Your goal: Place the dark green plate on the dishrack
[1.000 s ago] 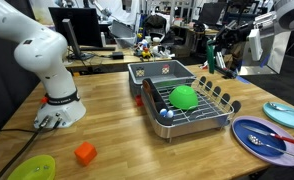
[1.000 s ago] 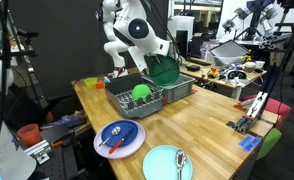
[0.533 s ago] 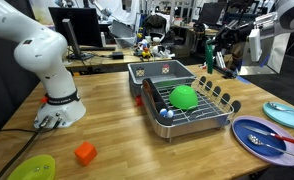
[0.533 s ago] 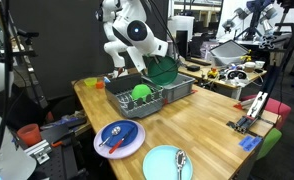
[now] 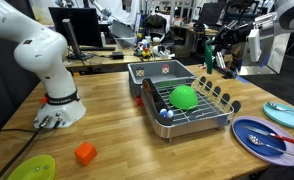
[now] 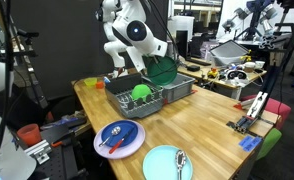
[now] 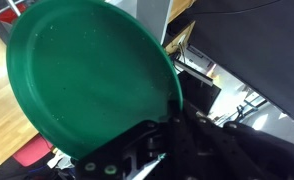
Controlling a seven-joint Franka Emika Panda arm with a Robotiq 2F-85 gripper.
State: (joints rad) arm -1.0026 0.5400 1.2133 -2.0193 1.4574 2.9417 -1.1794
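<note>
We see the tool (image 7: 165, 128) pressed together on the rim of the dark green plate (image 7: 87, 80), which fills most of the wrist view with its hollow face toward the camera. In an exterior view the dark green plate (image 6: 165, 70) hangs in the air below the tool (image 6: 155, 58), standing nearly on edge and clear of the tabletop (image 6: 207, 130).

The relation that matters is plate to dishrack (image 6: 135, 101). We judge the plate to be above the grey tub (image 6: 179, 88), close to the seam where the tub meets the rack, so the rack lies just to 1 side and lower. The coming move looks like a short shift across plus a descent. Because the plate is already close to vertical, we think its rim could drop between 2 upright prongs without much turning.

The main obstacle is the bright green bowl (image 6: 140, 92), which sits dome up in the rack and takes much of its middle. In an exterior view, the bowl (image 5: 184, 97) leaves prongs free along the far long side of the dishrack (image 5: 219, 100), and a reddish utensil (image 5: 148, 92) leans at the end next to the tub (image 5: 162, 72).

A purple plate (image 6: 119, 137), a light blue plate (image 6: 169, 163), a lime plate (image 5: 32, 168) and an orange block (image 5: 84, 153) lie well apart.
</note>
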